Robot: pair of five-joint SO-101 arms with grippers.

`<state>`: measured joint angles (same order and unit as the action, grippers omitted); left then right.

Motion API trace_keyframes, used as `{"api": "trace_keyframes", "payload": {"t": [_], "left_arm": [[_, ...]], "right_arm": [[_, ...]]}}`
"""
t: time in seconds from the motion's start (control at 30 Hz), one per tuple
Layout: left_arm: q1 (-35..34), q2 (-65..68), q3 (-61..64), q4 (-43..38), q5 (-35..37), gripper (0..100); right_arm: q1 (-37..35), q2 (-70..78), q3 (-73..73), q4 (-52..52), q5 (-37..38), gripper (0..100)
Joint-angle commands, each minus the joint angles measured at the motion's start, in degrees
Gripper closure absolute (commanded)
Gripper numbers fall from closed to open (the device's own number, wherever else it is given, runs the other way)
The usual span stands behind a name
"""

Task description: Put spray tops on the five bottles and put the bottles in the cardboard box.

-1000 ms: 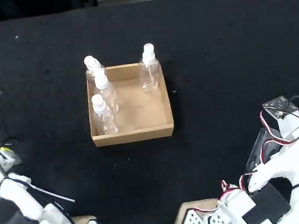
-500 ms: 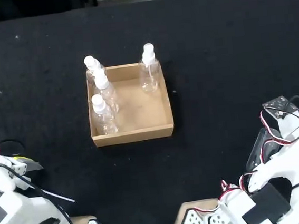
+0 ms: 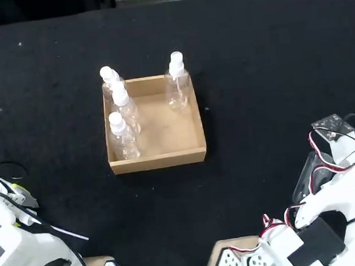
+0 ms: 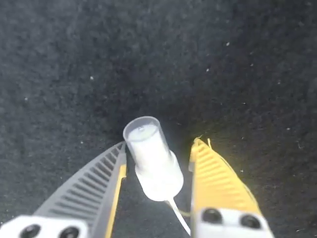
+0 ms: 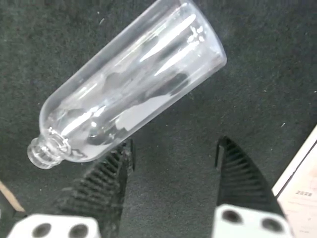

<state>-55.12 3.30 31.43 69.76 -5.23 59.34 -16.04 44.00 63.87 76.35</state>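
Bottle: the one clear bottle (image 5: 129, 84) without a top lies on its side on the black desk (image 3: 272, 67), near the front right corner and well apart from the box; its open neck is just beside one tip of the right arm's fingers.
Spray top: a white spray top (image 4: 151, 163) with a clear cap sits between the left arm's fingers, its thin tube trailing back toward the wrist.
Left gripper (image 4: 158, 145): the fingers are part open around the spray top and do not grip it yet, down at the desk at the front left.
Right gripper (image 5: 176, 143): the fingers are spread wide with bare desk between them, and the bottle lies just beyond their tips.
Cardboard box (image 3: 158, 160): an open box near the middle of the desk.
Capped bottles (image 3: 178, 86): four stand upright in the box, three along its left wall and one at the far right corner.
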Motion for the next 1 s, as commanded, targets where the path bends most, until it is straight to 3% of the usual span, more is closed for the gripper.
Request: {"api": "trace_keyframes", "payload": {"t": [0.0, 0.3, 0.53, 0.97], "left_arm": [[0.0, -0.3, -1.5, 2.4, -0.4, 81], [0.0, -0.5, -1.7, 3.2, -0.7, 81], [2.4, -0.7, 2.2, -0.4, -8.2, 81], [3.1, -0.7, 2.2, 2.5, -8.4, 86]], "right_arm": [[-0.4, 0.0, -2.9, -1.0, 0.2, 75.0], [-0.4, 0.0, -2.9, -1.0, 0.2, 75.0], [-0.4, 0.0, -2.9, -1.0, 0.2, 75.0], [-0.8, 0.0, -3.1, -1.0, 0.2, 75.0]]}}
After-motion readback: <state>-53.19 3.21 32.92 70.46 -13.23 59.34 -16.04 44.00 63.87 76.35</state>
